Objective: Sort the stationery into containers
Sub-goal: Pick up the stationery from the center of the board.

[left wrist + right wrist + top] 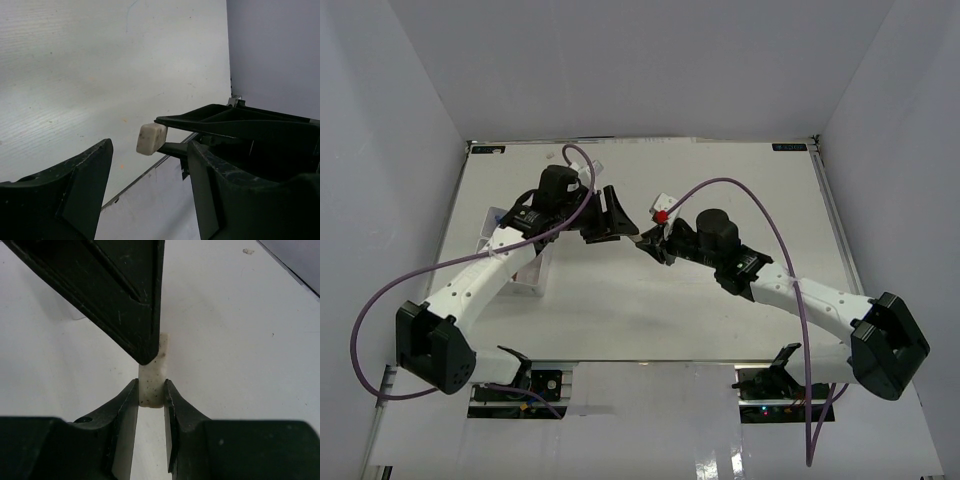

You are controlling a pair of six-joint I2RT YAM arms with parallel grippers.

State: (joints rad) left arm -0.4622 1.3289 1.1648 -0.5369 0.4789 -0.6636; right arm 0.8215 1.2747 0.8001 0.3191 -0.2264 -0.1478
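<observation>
White worktop, mid-frame: right claw clamped on the small off-white block, left claw facing it, fingers spread apart, one tip just beside that block.

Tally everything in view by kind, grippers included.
Grippers: 2 (left gripper, right gripper)
Off-white block: 1
White organizer tray: 1
Total: 4
</observation>
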